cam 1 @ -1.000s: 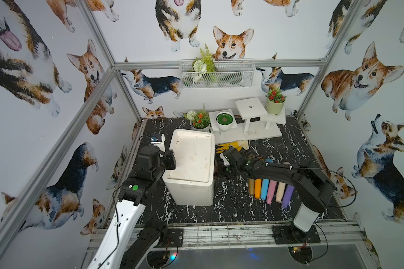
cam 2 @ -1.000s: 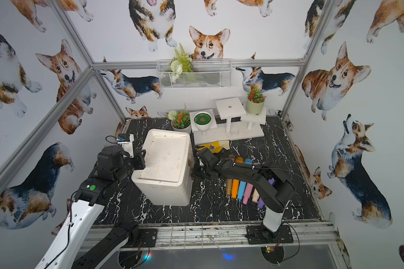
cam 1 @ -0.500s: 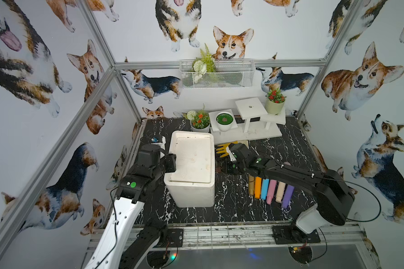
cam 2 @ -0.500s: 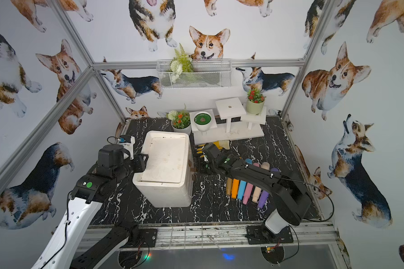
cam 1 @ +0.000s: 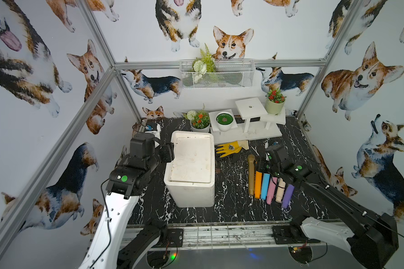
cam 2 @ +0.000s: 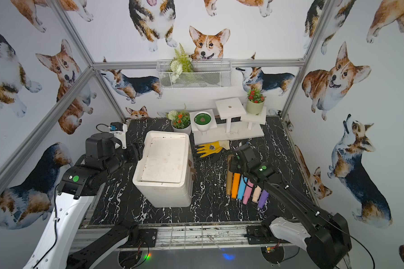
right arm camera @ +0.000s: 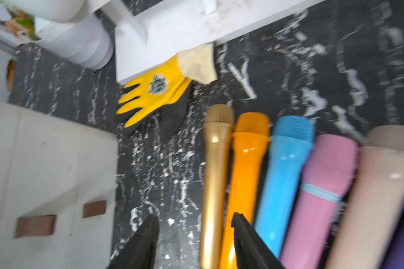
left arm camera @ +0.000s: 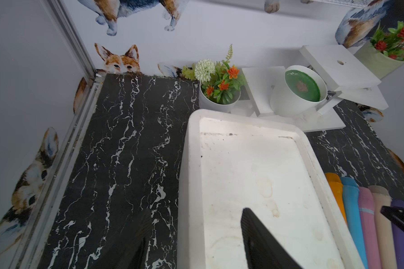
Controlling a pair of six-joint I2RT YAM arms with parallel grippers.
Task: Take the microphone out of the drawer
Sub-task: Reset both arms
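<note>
The white drawer cabinet (cam 1: 191, 163) (cam 2: 163, 163) stands mid-table; its brown drawer handles (right arm camera: 35, 226) (cam 2: 192, 170) sit flush on its right side. Several microphones lie in a row on the table to its right, the gold microphone (cam 1: 251, 177) (cam 2: 229, 181) (right arm camera: 216, 163) nearest the cabinet. My right gripper (cam 1: 260, 164) (cam 2: 234, 163) (right arm camera: 194, 219) hovers open over the gold and orange ones, holding nothing. My left gripper (cam 1: 169, 151) (cam 2: 137, 151) (left arm camera: 195, 210) is open, straddling the cabinet's left top rim. The drawer's inside is hidden.
A yellow glove (cam 1: 230, 148) (right arm camera: 156, 93) lies behind the microphones, by the white stepped stand (cam 1: 247, 132). Flower pots (cam 1: 200, 123) and a green-filled white pot (cam 1: 224, 120) stand at the back. A wire basket (cam 1: 217, 74) hangs on the rear wall.
My right gripper has moved from the cabinet's right side over to the row of microphones and opened. My left gripper has opened at the cabinet's left edge.
</note>
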